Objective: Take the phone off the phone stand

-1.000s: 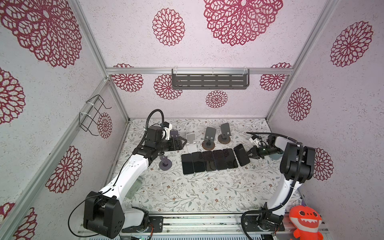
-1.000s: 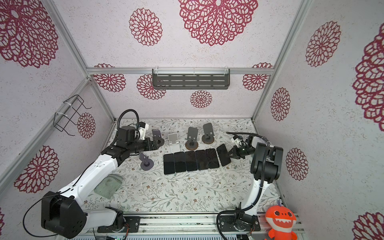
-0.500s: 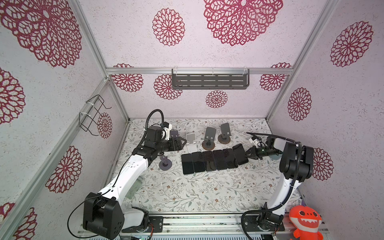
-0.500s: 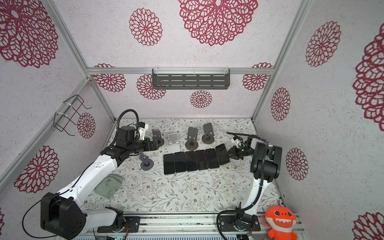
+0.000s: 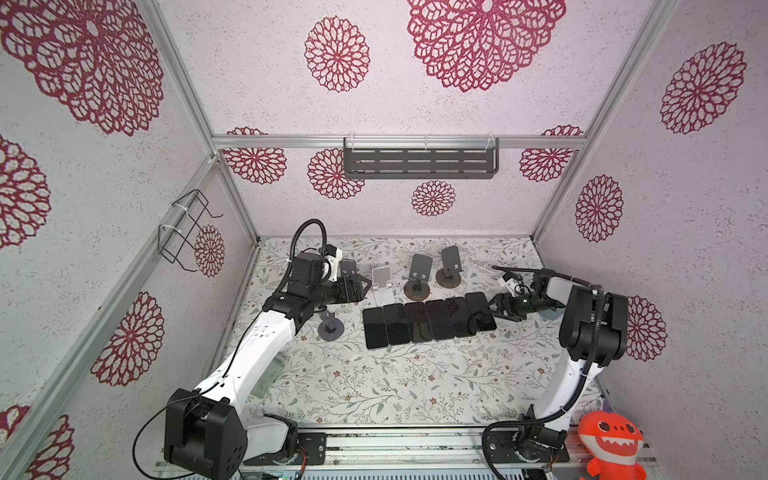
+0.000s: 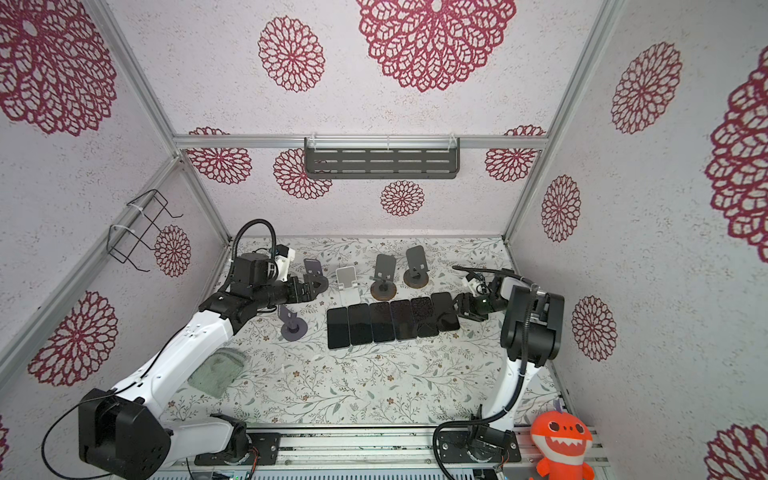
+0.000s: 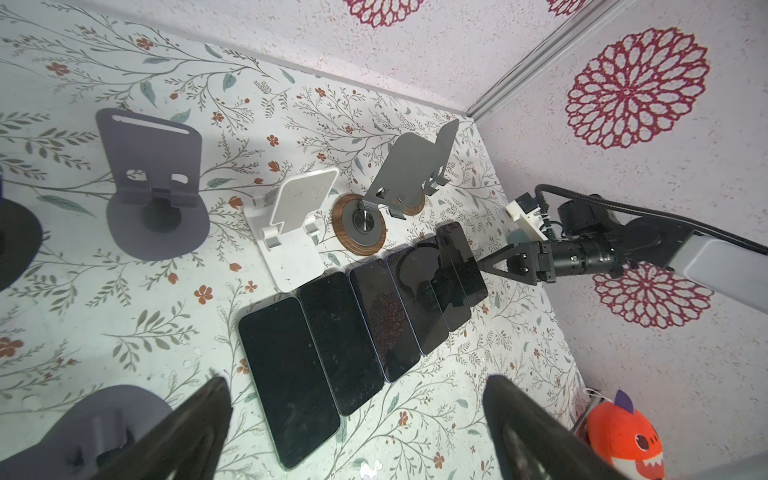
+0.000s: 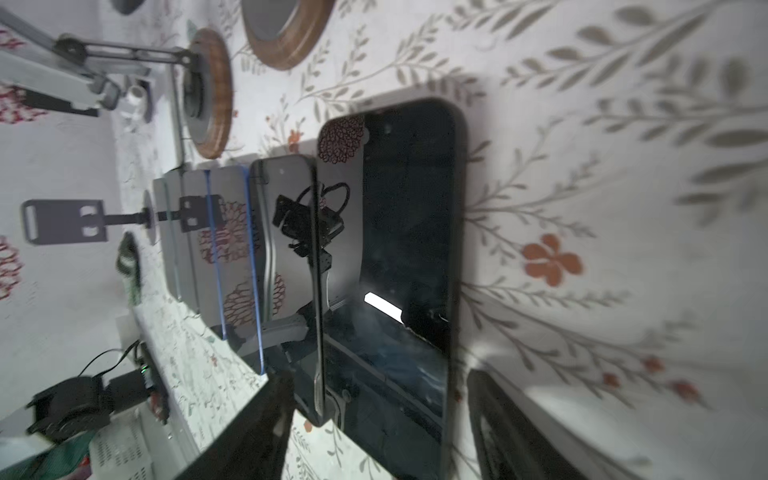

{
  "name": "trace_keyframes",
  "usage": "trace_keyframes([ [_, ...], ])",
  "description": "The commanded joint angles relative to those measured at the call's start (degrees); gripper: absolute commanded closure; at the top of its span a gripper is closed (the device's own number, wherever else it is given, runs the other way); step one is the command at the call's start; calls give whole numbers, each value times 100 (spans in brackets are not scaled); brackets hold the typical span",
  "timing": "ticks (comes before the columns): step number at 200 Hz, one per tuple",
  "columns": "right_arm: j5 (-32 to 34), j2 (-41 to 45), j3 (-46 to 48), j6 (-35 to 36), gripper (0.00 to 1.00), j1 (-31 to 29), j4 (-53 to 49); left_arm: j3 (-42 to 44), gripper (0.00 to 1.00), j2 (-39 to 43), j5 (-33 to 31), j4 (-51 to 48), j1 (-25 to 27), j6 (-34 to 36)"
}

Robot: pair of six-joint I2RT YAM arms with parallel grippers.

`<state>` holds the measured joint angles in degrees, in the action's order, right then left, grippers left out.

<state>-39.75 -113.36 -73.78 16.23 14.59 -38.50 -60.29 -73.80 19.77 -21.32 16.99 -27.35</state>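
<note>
Black phone point(image 5: 481, 311) lying flat, grey phone stand point(image 5: 449, 266) bare
The phone rests screen up, slightly slanted, at the right end of a row of dark phones point(image 5: 417, 322), against its neighbour. The phone stand, on a round wooden base, stands upright just beyond.

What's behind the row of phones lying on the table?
Three empty stands: a white stand, a grey stand and a second grey stand, both on round wooden bases. Further left, a purple stand is partly hidden by the left gripper in both top views.
</note>
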Motion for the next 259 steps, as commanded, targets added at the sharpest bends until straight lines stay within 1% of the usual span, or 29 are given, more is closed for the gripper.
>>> trace_keyframes([
  [1, 860, 675, 250, -379, 15, 29, 443, -31, 2, 327, -744, -41, 5, 95],
  [6, 950, 820, 378, -465, 12, 28, 569, -27, 2, 391, -915, -49, -7, 115],
  [9, 999, 902, 443, -519, 3, 28, 671, -19, 2, 428, -1031, -54, -11, 128],
  [12, 1047, 989, 515, -576, 1, 27, 782, -18, 2, 464, -1129, -63, -16, 144],
  [21, 1195, 1253, 740, -731, 1, 27, 1087, -10, 2, 588, -1471, -80, -43, 180],
  [41, 1604, 1942, 1444, -1177, 1, 20, 2129, 49, 2, 868, -2354, -65, -116, 287],
  [56, 2180, 2532, 2113, -1620, 1, 3, 3107, 171, 2, 1067, -3316, -8, -159, 418],
  [69, 2816, 3062, 2713, -1977, 1, -83, 3960, 403, 2, 1269, -4171, 189, -255, 529],
  [78, 3218, 3392, 3157, -2096, 1, -201, 4647, 682, 2, 1394, -4610, 487, -362, 610],
  [85, 3555, 3601, 3493, -2131, 1, -341, 5070, 896, 2, 1469, -4826, 707, -482, 616],
  [102, 4562, 3865, 4067, -2129, 1, -714, 5855, 1456, 2, 1561, -4953, 1292, -872, 606],
  [118, 4955, 3957, 4442, -2017, 1, -916, 6319, 1834, 2, 1484, -5301, 1708, -965, 806],
  [139, 5096, 4042, 4920, -1988, 1, -1068, 7084, 2278, 2, 1300, -5722, 2323, -1016, 1088],
  [152, 5170, 4083, 5236, -1979, 1, -1129, 7551, 2561, 2, 1155, -5747, 2878, -1086, 1214],
  [164, 5187, 4084, 5469, -1998, 1, -1166, 7965, 2705, 2, 977, -5658, 3182, -1157, 1275],
  [186, 5225, 3886, 5715, -2043, 1, -1266, 8588, 2979, 2, 444, -5643, 4157, -1272, 1587],
  [194, 5372, 3844, 5647, -1993, 1, -1353, 8508, 3027, 2, 223, -5638, 4450, -1312, 1611],
  [210, 5523, 3689, 5642, -1807, 1, -1502, 8804, 3058, 2, -203, -5530, 4919, -1348, 1669],
  [226, 5534, 3560, 5623, -1742, 1, -1568, 9028, 2928, 2, -626, -5729, 5016, -1360, 1779],
  [249, 5616, 3475, 5634, -1753, 1, -1582, 9227, 3060, 2, -977, -5678, 5660, -1383, 2025],
  [259, 5586, 3453, 5623, -1778, 1, -1575, 9255, 3050, 2, -989, -5653, 5631, -1383, 2091],
])
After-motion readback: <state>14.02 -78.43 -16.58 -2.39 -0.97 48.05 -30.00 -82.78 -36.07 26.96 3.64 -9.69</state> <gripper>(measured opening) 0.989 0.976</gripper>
